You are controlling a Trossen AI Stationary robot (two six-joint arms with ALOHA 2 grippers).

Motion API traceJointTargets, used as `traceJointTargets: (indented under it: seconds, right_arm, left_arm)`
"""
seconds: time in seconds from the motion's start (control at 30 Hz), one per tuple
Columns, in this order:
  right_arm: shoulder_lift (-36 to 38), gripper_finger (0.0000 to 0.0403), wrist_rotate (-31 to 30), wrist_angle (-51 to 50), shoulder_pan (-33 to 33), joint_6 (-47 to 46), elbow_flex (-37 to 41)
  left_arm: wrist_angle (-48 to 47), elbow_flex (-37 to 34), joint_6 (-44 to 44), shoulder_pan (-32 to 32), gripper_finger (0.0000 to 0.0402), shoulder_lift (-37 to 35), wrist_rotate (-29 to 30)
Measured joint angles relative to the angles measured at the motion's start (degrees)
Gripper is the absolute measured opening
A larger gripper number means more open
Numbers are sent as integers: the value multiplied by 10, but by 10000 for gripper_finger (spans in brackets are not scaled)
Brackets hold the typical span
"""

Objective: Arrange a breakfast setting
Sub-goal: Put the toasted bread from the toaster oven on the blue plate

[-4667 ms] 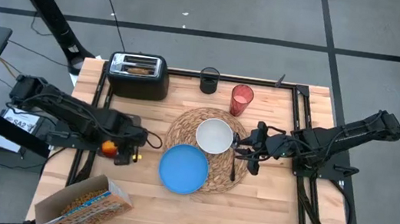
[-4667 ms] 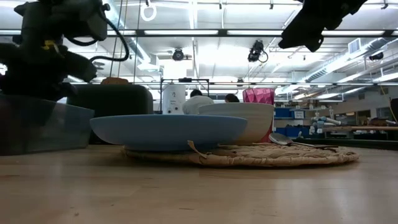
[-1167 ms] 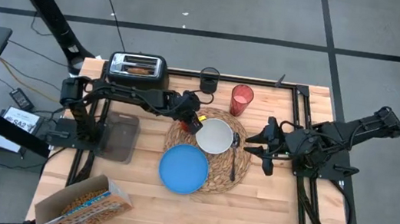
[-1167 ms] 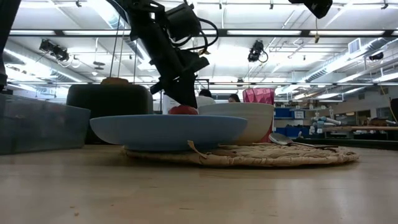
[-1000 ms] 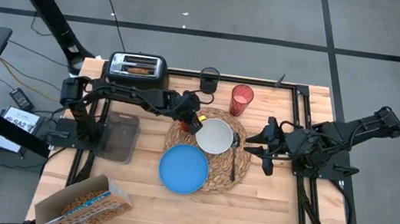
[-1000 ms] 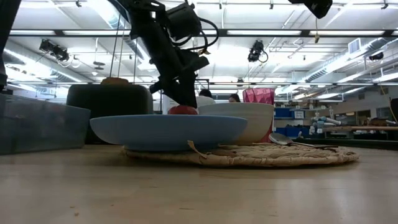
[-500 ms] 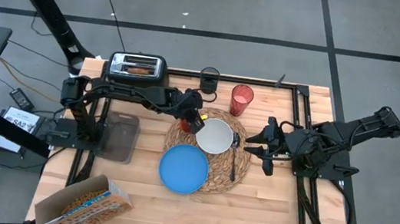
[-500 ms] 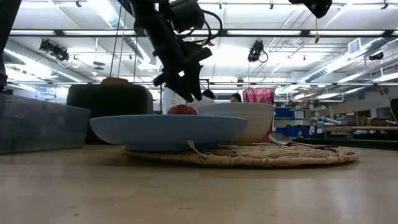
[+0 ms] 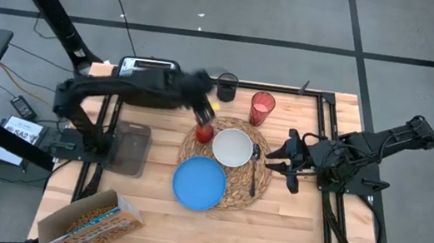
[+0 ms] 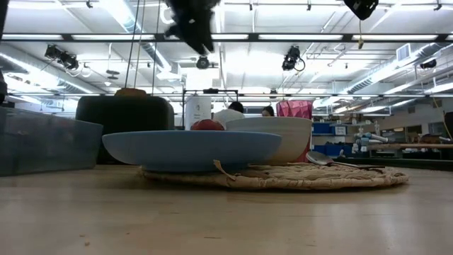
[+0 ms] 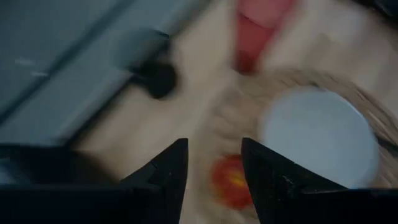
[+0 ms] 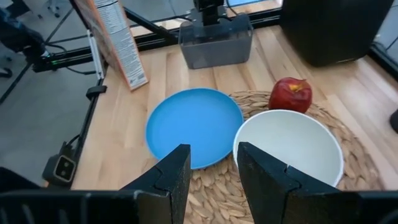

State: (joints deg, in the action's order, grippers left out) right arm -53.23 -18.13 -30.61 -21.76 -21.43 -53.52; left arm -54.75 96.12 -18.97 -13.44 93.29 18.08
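The red apple [image 9: 204,131] rests on the far left part of the round straw placemat [image 9: 241,193], beside the white bowl [image 9: 233,147]. The blue plate [image 9: 200,183] lies on the mat's near side, and the metal spoon [image 9: 255,165] lies to the right of the bowl. The translucent red cup [image 9: 261,108] stands behind the mat. My left gripper [image 9: 202,93] is open and empty, high above the apple [image 11: 230,180] and a little to its far side. My right gripper [image 9: 289,160] is open and empty, high over the mat's right edge.
A black toaster [image 9: 144,67] stands at the far left, partly under my left arm. A small black cup [image 9: 227,87] stands beside it. A grey bin [image 9: 131,148] sits at the left, and a cereal box [image 9: 92,221] lies at the near left corner.
My left gripper has left the apple on the placemat, risen quickly, and drawn back toward the table's far edge. The apple has moved from the table's left to the mat, beside the bowl.
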Motion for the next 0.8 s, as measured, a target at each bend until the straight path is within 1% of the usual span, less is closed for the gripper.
traceJointTargets:
  seconds: [0.07, 0.23, 0.33, 0.43, 0.53, 0.63, 0.67, 0.73, 0.8]
  right_arm:
    - [0, 142, 12, 0, 0, 0, 0]
    - [0, 142, 17, 0, 0, 3, 0]
    - [0, 142, 17, -1, 0, 9, 0]
    - [0, 142, 8, -1, 0, 10, 0]
    - [0, 142, -19, -1, 0, 9, 0]
    - [0, 142, -30, 0, 0, 5, 0]
    - [0, 142, -31, 0, 0, 4, 0]
    - [0, 142, -32, 0, 0, -6, 0]
    - [0, 142, -32, 0, 0, -16, 0]
  left_arm:
    - [-43, 20, 6, -31, 158, -28, 21]
    - [-175, 33, 52, -137, 158, -82, 20]
    - [-241, 32, 104, -219, 158, -87, -17]
    - [-243, 27, 208, -275, 157, -86, -62]
    - [-240, 25, 305, -299, 157, -67, -85]
    - [-249, 23, 394, -312, 157, -43, -138]
    - [-253, 23, 424, -316, 157, -37, -146]
    - [-258, 24, 481, -318, 157, -27, -149]
    - [-258, 24, 517, -318, 157, -13, -148]
